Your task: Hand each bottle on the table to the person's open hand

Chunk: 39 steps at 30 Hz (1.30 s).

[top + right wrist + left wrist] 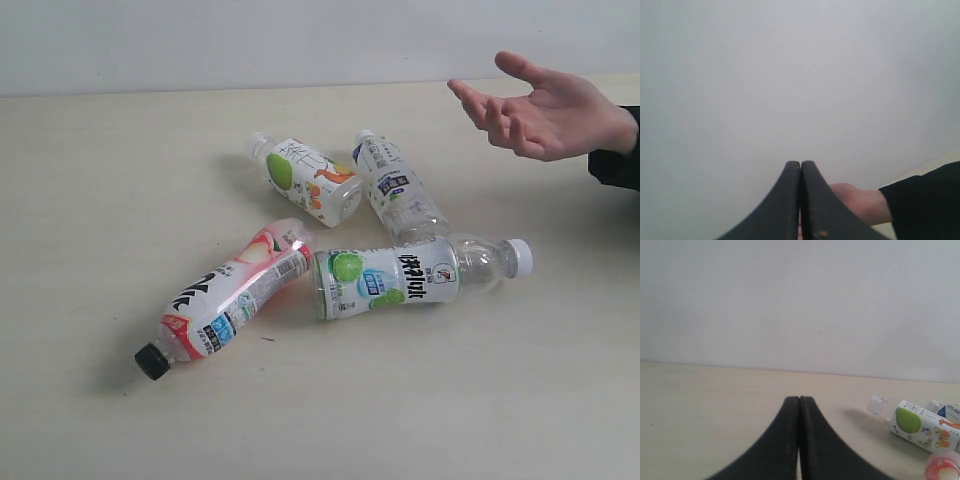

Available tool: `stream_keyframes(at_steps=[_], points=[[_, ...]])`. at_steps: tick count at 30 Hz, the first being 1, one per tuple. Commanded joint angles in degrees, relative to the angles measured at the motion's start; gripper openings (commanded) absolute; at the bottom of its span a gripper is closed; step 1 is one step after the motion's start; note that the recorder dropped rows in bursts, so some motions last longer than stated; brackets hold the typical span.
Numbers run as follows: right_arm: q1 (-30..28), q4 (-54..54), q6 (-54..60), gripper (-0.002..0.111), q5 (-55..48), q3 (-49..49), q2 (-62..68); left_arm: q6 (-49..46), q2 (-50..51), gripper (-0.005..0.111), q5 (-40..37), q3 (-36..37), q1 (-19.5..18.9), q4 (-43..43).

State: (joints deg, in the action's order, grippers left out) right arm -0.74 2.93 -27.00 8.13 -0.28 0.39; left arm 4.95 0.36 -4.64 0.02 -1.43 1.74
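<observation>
Four bottles lie on their sides on the cream table [90,180]. Nearest the front is the red-pink bottle [228,296] with its black cap. The lime-green and white bottle [415,277] lies to its right. Behind them rest the green-orange fruit bottle [305,177] [920,424] and the blue-white bottle [398,187]. The person's open hand [535,110] hovers palm up at the back right, dark sleeve at its wrist. Neither gripper shows in the exterior view. My left gripper [799,399] is shut and empty above the table. My right gripper [801,163] is shut and empty, with the hand [860,202] just beyond it.
A pale wall [250,40] runs behind the table's far edge. The red-pink bottle's base [943,466] shows at the corner of the left wrist view. The dark sleeve [925,200] fills one corner of the right wrist view.
</observation>
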Motion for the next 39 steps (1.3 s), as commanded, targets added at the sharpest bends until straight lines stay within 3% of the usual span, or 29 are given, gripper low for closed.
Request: stream_keyframes(at_steps=[1, 9, 17, 24, 28, 33, 39], points=[[-0.2, 0.0, 8.3, 0.0, -0.1, 0.3, -0.4, -0.2, -0.4, 0.0, 0.0, 0.0, 0.2, 0.3], [-0.2, 0.1, 1.5, 0.0, 12.5, -0.6, 0.0, -0.2, -0.4, 0.0, 0.0, 0.0, 0.2, 0.3], [0.1, -8.8, -2.8, 0.0, -0.6, -16.4, 19.3, -0.2, -0.4, 0.0, 0.0, 0.0, 0.2, 0.3], [8.1, -19.2, -3.5, 0.0, -11.6, -28.7, 39.2, -0.2, -0.4, 0.0, 0.0, 0.0, 0.2, 0.3], [14.2, -19.6, 5.0, 0.0, -17.0, -35.0, 48.6, -0.2, -0.4, 0.0, 0.0, 0.0, 0.2, 0.3], [21.3, -19.2, 13.8, 0.0, -31.9, -45.0, 61.3, -0.2, -0.4, 0.0, 0.0, 0.0, 0.2, 0.3], [26.9, -10.5, 32.3, 0.0, -44.1, -56.6, 73.8, -0.2, -0.4, 0.0, 0.0, 0.0, 0.2, 0.3]])
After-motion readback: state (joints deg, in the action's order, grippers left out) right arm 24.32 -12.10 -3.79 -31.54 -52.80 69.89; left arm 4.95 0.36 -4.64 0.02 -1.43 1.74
